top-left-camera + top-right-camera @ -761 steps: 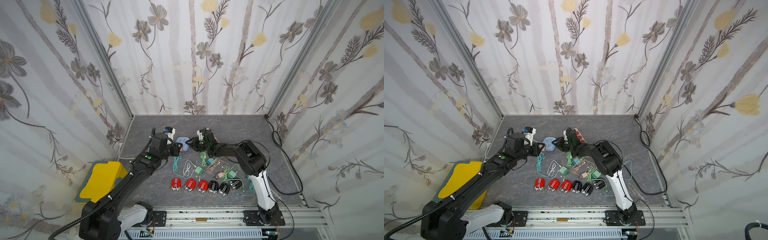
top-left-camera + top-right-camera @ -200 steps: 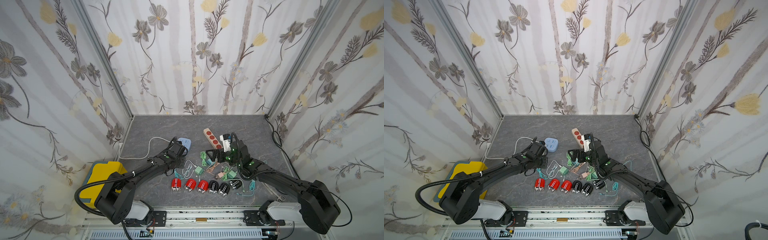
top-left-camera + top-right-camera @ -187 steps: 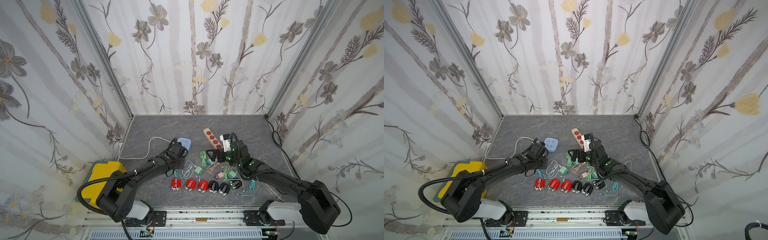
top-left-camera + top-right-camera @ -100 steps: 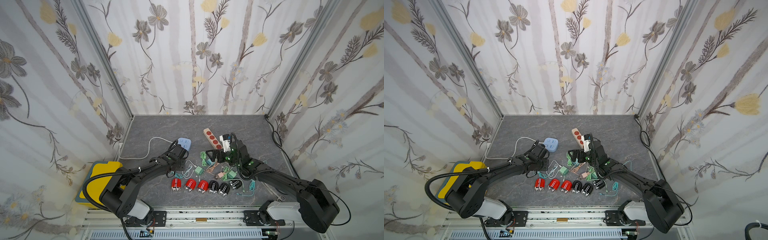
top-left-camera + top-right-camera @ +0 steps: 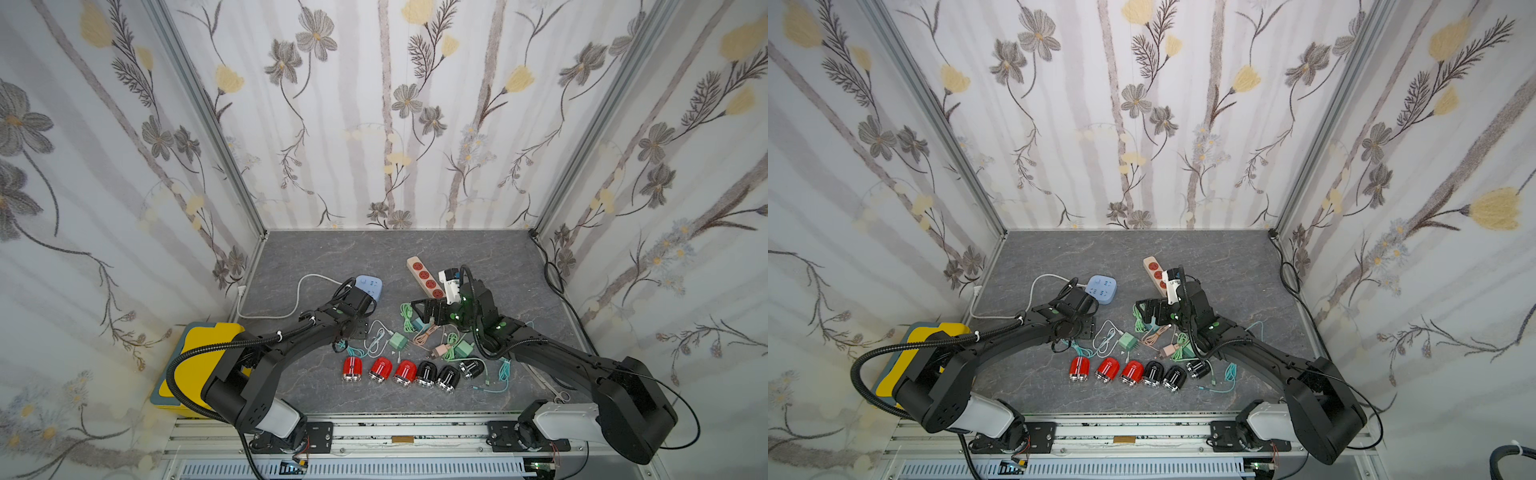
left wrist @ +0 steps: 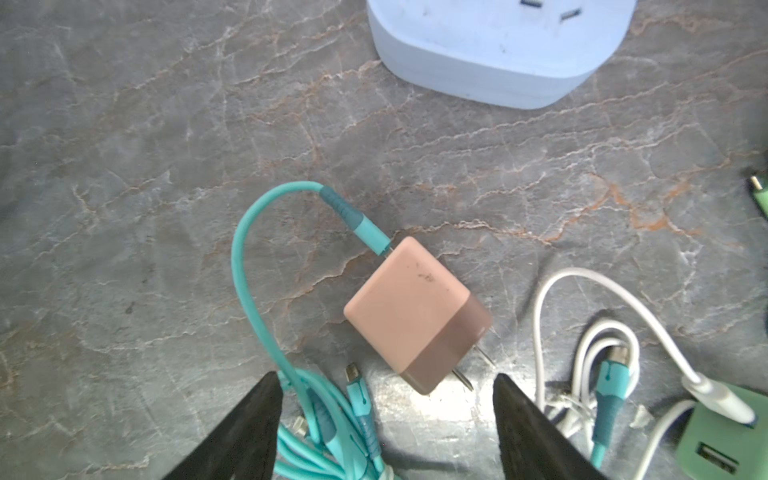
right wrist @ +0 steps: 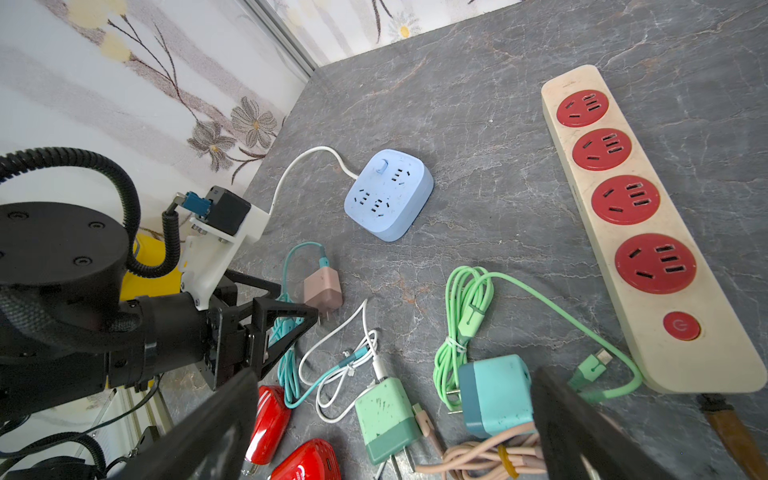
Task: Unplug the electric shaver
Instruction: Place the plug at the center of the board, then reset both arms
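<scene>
Pink adapter (image 6: pixel 411 316) judged light, rigid, smooth; best taken across flat sides, not by soft teal cable (image 6: pixel 361 228). Left pincer (image 6: pixel 384 376) spread wide, empty; right pincer (image 7: pixel 395 374) likewise.

back of table (image 5: pixel 374 249): bare grey slab, I pass freely.
my left gripper (image 6: pixel 384 376): jaws apart; pink charger (image 6: pixel 411 316) lies loose just ahead of the gap.
left flanks: teal cable (image 6: pixel 257 299) hugs one finger, white cable (image 6: pixel 582 332) coils beside the other.
further ahead: blue socket block (image 6: pixel 498 50), clear strip before it.
my right gripper (image 7: pixel 392 374): jaws wide over teal charger (image 7: pixel 494 395) and green cable (image 7: pixel 465 299).
right flank: beige power strip (image 7: pixel 648 232) walls me in.
front: row of shavers (image 5: pixel 399 372) blocks.
</scene>
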